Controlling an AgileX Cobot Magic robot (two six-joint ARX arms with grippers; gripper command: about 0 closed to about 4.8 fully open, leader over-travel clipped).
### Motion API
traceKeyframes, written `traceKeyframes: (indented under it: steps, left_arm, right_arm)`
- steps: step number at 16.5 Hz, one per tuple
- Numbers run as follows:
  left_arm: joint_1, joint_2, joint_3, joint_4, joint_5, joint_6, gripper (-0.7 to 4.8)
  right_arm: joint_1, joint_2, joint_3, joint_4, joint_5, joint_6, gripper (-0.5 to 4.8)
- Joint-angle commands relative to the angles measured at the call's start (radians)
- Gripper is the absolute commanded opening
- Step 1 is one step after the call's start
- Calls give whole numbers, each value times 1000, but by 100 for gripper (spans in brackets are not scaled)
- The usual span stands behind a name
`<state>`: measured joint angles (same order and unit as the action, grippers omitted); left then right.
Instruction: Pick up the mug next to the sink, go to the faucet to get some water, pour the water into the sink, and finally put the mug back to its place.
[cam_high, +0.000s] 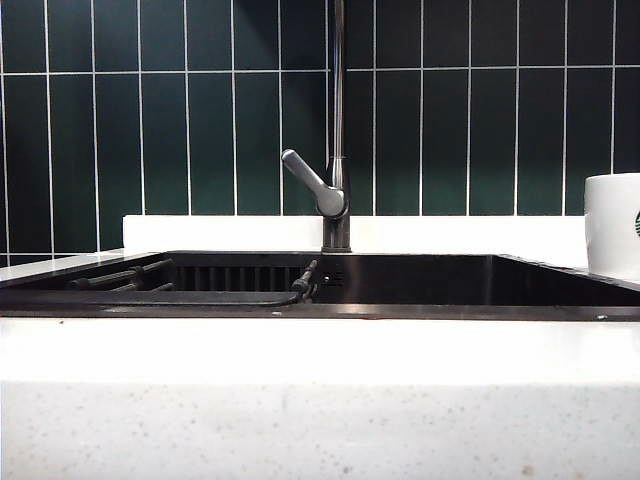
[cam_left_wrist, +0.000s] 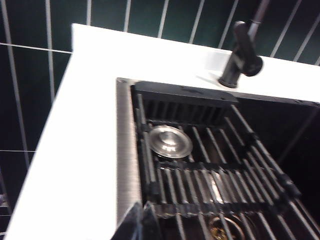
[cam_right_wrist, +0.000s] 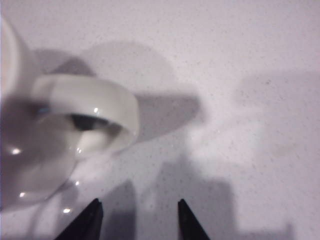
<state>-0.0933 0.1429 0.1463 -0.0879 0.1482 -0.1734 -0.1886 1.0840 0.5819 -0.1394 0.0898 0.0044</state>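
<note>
Ceramic mug (cam_right_wrist: 45, 145) looks heavy, slick, chippable; I'd grab its handle (cam_right_wrist: 92, 112). Right gripper (cam_right_wrist: 138, 217) wide, empty over the worktop (cam_right_wrist: 240, 75); left gripper (cam_left_wrist: 140, 225) closed above the sink (cam_left_wrist: 127, 165).

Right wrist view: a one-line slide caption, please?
Right hand open above the white counter, its fingers apart beside the mug handle, holding nothing.

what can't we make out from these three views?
- Mug: cut by the exterior view's right edge, logo half shown; contents not visible. In the right wrist view only its blurred handle and part of its body show.
- Faucet: spout cut off at the top of the exterior view.
- Left gripper: only dark tips at the frame edge, over the sink.
- Right gripper: open, holding nothing.
</note>
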Motion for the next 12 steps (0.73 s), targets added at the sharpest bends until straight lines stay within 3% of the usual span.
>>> traceKeyframes:
  steps: [1,12]
  left_arm:
    - [0,0,1,-2,10,1,-2]
    - [0,0,1,-21,79,2,-2]
  right_arm:
    - [1,-74,6,-14,-13,12,149]
    - [134,-473,2,-88,-40,43,116]
